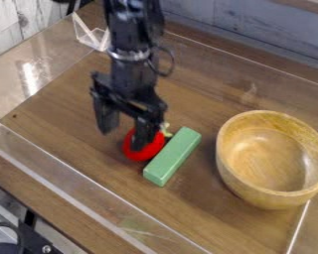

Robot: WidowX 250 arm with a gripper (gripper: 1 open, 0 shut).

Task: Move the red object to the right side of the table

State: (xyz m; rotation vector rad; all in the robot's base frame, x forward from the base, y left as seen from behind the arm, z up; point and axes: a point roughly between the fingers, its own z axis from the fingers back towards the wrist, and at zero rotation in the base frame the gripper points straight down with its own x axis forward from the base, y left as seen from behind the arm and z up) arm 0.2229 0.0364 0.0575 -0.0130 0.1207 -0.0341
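The red object lies near the middle of the table, touching the left side of a green block. Only its lower part shows, as the arm covers the rest. My gripper points straight down over the red object's left part with its black fingers spread apart. The right finger stands in front of the red object and the left finger is just beyond its left edge. I cannot tell whether either finger touches it. The gripper is open.
A wooden bowl sits on the right side of the table. Low clear walls run around the table's edges. A small clear stand is at the back left corner.
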